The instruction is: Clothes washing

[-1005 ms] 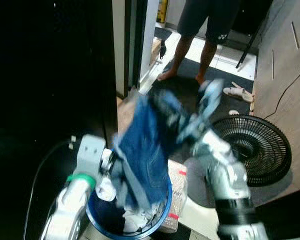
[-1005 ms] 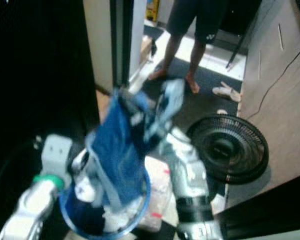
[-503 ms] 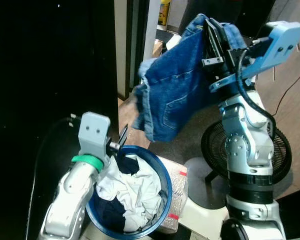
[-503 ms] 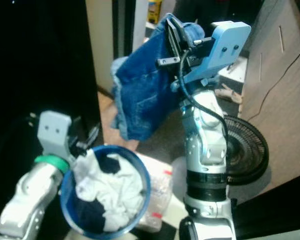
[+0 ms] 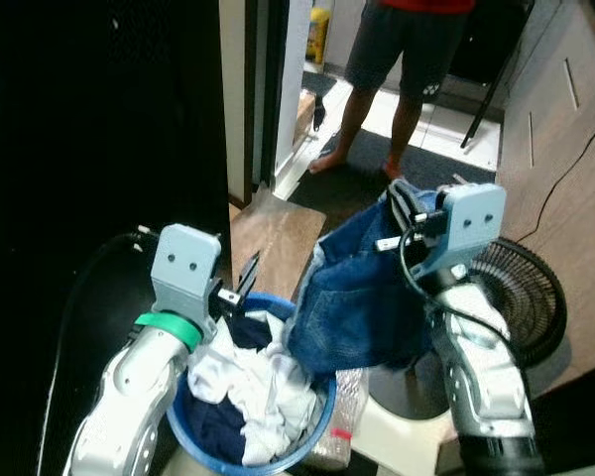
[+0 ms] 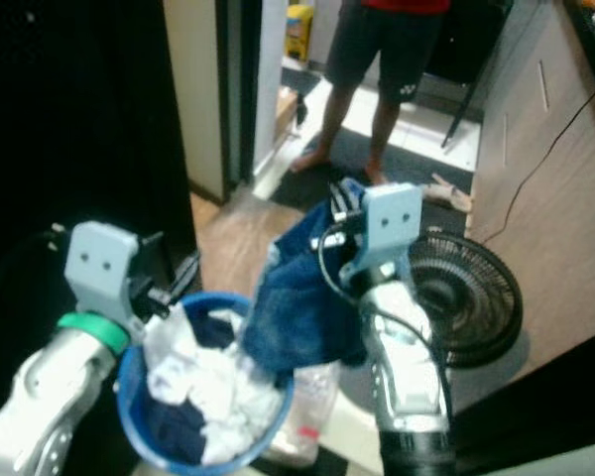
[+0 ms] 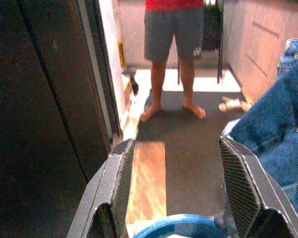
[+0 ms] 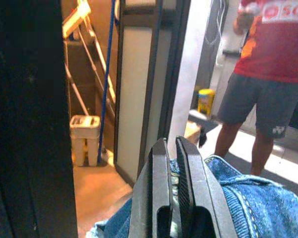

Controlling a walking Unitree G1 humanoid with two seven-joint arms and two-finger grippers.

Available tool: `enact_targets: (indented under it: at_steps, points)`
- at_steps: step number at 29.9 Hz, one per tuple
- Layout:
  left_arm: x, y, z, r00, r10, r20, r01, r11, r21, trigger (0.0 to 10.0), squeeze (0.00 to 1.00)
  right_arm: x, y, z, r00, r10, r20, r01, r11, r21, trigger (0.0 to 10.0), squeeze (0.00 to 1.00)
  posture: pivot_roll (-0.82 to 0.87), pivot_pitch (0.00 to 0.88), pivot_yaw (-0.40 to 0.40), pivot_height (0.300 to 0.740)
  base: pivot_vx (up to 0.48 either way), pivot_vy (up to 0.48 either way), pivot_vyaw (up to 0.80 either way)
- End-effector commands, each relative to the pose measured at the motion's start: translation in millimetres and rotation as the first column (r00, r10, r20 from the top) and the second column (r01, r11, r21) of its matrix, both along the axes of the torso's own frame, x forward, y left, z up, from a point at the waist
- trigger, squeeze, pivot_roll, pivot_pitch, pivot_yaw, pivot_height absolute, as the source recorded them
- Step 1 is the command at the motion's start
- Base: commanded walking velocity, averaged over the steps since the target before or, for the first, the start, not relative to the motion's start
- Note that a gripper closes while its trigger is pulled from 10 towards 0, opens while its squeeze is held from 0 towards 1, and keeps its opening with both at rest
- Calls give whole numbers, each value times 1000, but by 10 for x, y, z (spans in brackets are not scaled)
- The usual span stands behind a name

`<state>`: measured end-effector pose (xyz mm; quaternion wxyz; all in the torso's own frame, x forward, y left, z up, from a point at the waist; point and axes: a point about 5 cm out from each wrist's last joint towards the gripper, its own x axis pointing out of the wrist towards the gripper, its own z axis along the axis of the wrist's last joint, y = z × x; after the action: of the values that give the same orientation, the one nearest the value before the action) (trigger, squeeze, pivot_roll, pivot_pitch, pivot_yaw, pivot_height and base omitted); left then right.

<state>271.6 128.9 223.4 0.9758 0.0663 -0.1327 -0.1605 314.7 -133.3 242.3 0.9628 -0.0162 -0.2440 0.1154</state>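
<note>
A blue denim garment [image 5: 357, 302] hangs from my right gripper [image 5: 401, 201], which is shut on its upper edge at mid height. Its lower part droops against the right side of the round blue laundry basket [image 5: 274, 298]. In the right wrist view the two fingers [image 8: 161, 173] are pressed together over the denim [image 8: 248, 208]. The basket holds crumpled white clothes [image 5: 248, 372] and some dark fabric. My left gripper [image 5: 240, 283] is at the basket's far left rim, open with nothing between its fingers [image 7: 121, 183]. The denim [image 7: 278, 129] shows just beyond them.
A person [image 5: 407, 59] in dark shorts stands barefoot in the doorway ahead. A black floor fan [image 5: 524, 297] lies at the right, beside a wooden cabinet [image 5: 565, 129] with a cable. A dark wall [image 5: 99, 149] is at the left. A plastic-wrapped package [image 5: 342, 436] leans on the basket.
My right arm has moved across at about the same height, bringing the denim garment from above the basket to its right side. The left gripper has risen to the rim.
</note>
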Motion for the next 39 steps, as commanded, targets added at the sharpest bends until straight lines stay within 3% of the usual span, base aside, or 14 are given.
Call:
enact_targets:
  at_steps: [1, 14, 30, 39]
  points:
    - [8, 2, 0, 1000, 1, -5, -1, 1000, -3, 10000, 0, -51, 18, 97, 998, -9, 65, 9, 1000, 0, 10000, 0, 96, 11, -32, 740, 0, 0, 0]
    - [130, 35, 184, 999, 2, 40, 1, 999, -54, 10000, 0, -13, 78, 56, 997, -20, 77, 21, 1000, -17, 10000, 0, 89, 0, -19, 740, 0, 0, 0]
    - [137, 22, 172, 1000, 0, 30, 2, 998, -67, 10000, 0, -10, 98, 16, 998, -15, 62, 14, 1000, 7, 10000, 0, 94, 0, -14, 740, 0, 0, -800]
    - [133, 32, 155, 1000, 4, 22, -3, 998, -65, 10000, 0, -1, 106, 15, 998, -13, 59, 12, 1000, 18, 10000, 0, 97, 0, -11, 740, 0, 0, -108]
